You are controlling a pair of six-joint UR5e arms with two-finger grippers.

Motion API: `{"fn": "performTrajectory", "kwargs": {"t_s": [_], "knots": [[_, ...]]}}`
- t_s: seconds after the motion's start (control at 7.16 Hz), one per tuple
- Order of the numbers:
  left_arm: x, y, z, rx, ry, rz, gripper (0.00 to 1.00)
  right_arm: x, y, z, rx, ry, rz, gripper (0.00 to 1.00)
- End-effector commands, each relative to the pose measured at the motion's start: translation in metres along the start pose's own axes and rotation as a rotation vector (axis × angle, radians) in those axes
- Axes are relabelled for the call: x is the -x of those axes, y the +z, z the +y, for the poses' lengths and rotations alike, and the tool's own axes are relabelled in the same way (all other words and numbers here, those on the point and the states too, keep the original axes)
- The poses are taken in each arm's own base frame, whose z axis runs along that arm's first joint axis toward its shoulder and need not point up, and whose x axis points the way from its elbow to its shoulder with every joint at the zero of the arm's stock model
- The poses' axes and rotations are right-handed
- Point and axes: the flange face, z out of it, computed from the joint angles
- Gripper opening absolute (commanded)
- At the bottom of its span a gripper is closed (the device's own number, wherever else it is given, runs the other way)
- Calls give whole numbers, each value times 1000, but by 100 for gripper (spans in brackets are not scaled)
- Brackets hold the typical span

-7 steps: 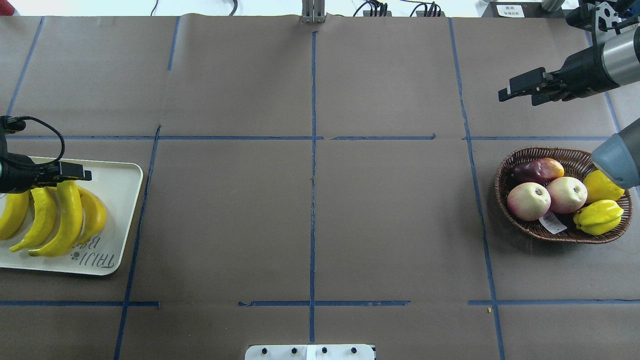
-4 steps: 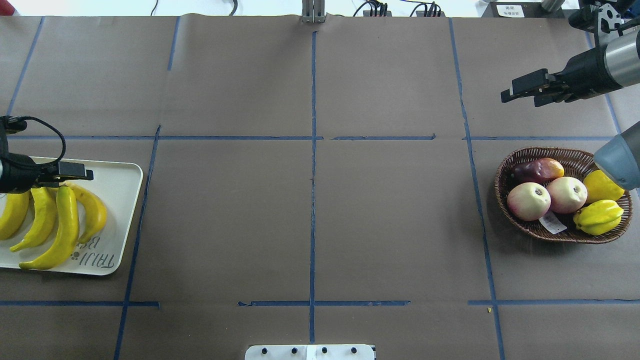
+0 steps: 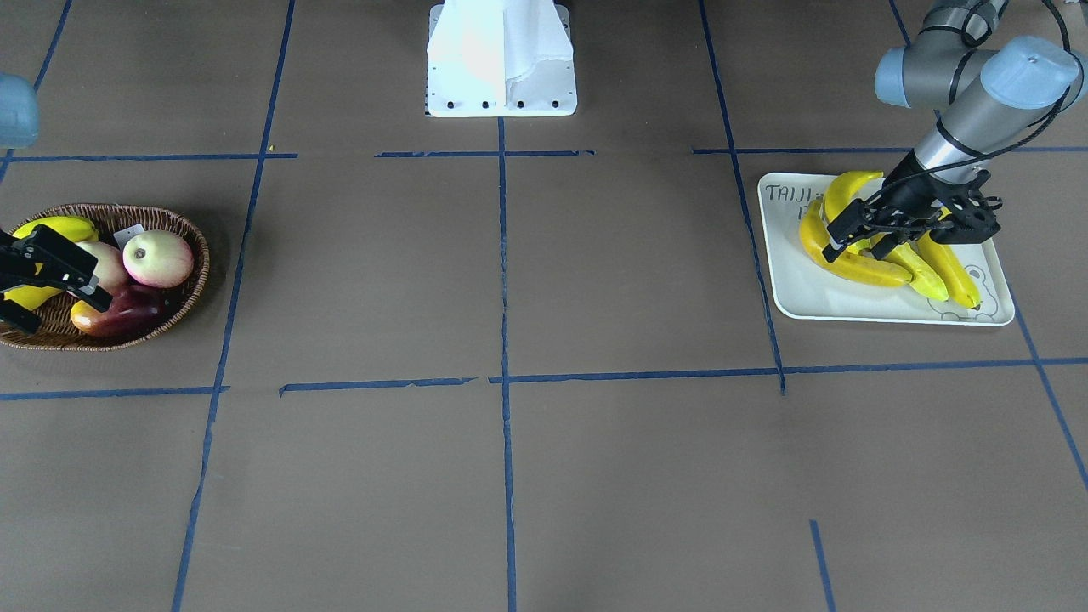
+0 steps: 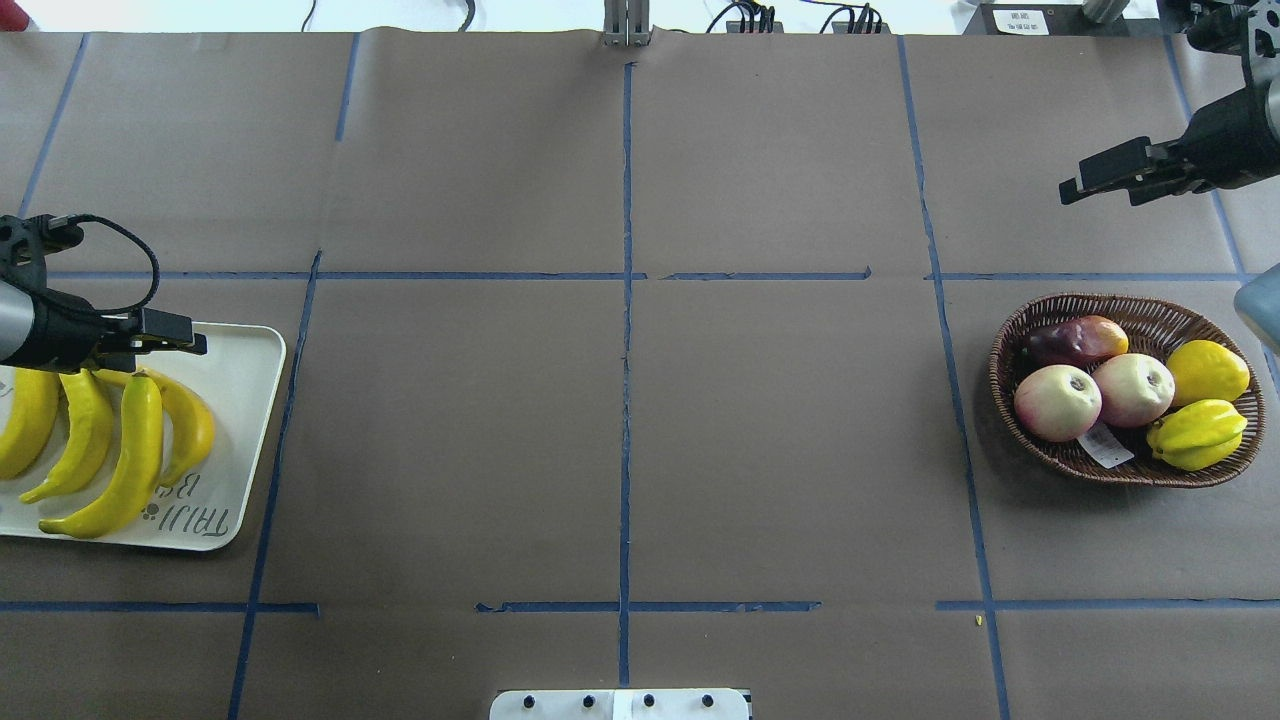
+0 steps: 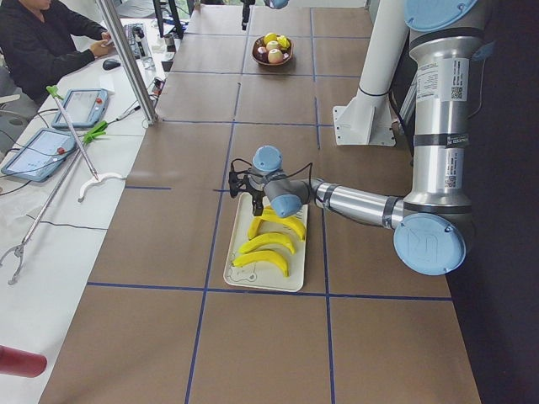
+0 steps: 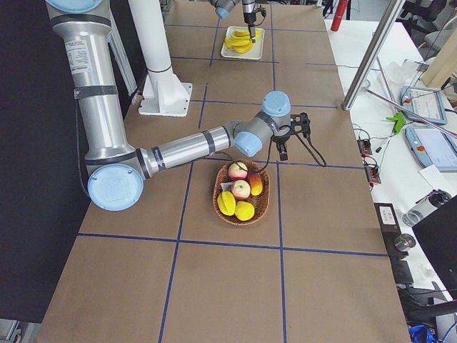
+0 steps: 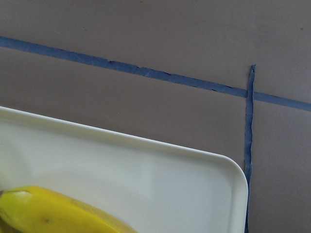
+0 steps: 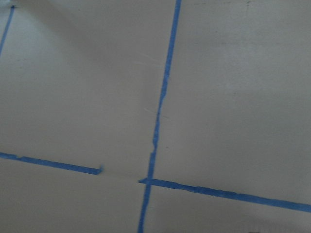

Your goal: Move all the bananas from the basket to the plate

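Since the earlier overhead frames, the right arm has retracted toward the table's right edge and clear of the basket, the left gripper has lifted slightly, and the third banana has settled flat.

1. Table [image 4: 620, 420]: brown paper with a blue tape grid.
2. Plate [image 4: 245, 365]: at the robot's left end. All four bananas [image 4: 135, 450] lie on it side by side, and the outermost is partly covered by its neighbour.
3. Basket [image 4: 1065, 458]: at the right end. It holds two apples [image 4: 1058, 402], a star fruit [image 4: 1195, 432], a yellow fruit and a dark red one; no banana is visible in it. Judged from this, the transfer is complete.
4. Left gripper [image 4: 180, 338]: jaws parted, holding nothing, just above the banana stems at the plate's far edge.
5. Right gripper [image 4: 1095, 188]: jaws parted, empty, beyond the basket.

Caution: the left gripper sits close above the stems. A low or sideways withdrawal could catch one and drag a banana over the shallow rim. The overlapping pair could also roll if nudged.
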Motion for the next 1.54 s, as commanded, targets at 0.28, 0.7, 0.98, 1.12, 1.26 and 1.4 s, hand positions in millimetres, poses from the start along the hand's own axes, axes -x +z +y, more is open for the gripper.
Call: {"fn": "performTrajectory", "kwargs": {"t_s": [0.28, 0.7, 0.98, 1.12, 1.26, 1.4], "knots": [[-19, -75, -61, 37, 73, -89, 100, -126, -58, 24, 65, -131, 134, 100], [81, -158, -121, 77, 226, -184, 100, -198, -92, 51, 182, -180, 154, 100], [189, -190, -143, 152, 243, -235, 100, -248, -124, 83, 216, -134, 161, 100], [233, -197, -147, 167, 240, -231, 100, -265, -123, 106, 225, -86, 167, 100], [250, -189, -136, 190, 217, -195, 100, -277, -115, 110, 245, -62, 171, 100], [262, -183, -128, 206, 203, -172, 100, -278, -114, 109, 243, -51, 168, 100]]}}
